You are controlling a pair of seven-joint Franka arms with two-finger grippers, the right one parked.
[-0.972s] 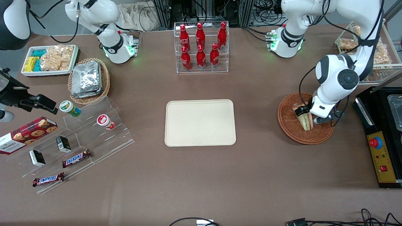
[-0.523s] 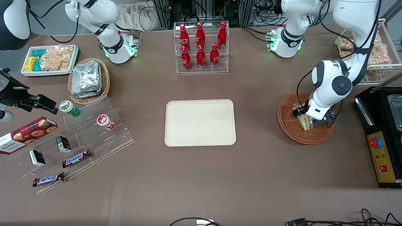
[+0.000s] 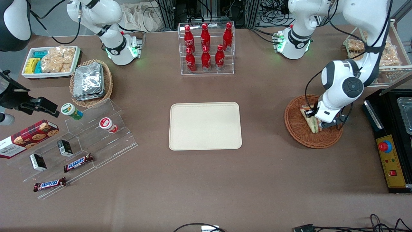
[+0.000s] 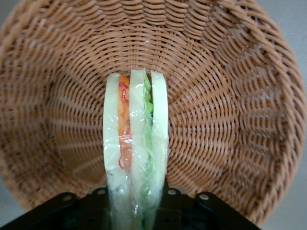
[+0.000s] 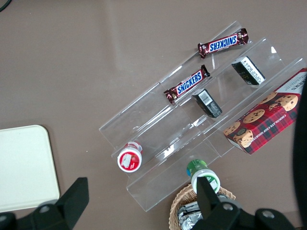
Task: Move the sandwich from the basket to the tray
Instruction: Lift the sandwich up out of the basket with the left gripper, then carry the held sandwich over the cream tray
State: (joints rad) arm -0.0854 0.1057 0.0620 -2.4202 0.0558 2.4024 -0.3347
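The sandwich (image 3: 309, 119), a wrapped white-bread wedge with orange and green filling, stands on edge in the reddish-brown wicker basket (image 3: 296, 130) toward the working arm's end of the table. My left gripper (image 3: 318, 120) is down in the basket, shut on the sandwich with a finger pressed against each bread side. The left wrist view shows the sandwich (image 4: 136, 143) running out from between the black fingers (image 4: 178, 207) over the basket floor (image 4: 230, 96). The cream tray (image 3: 205, 125) lies flat at the table's middle with nothing on it; its corner shows in the right wrist view (image 5: 21, 167).
A clear rack of red bottles (image 3: 206, 48) stands farther from the front camera than the tray. A black control box (image 3: 391, 151) sits beside the basket. A foil-packet basket (image 3: 90, 82), a snack bin (image 3: 50, 61) and clear steps with snacks (image 3: 80, 141) lie toward the parked arm's end.
The left wrist shifted slightly over the basket and the fingers closed in against the sandwich. The sandwich has stayed in the basket.
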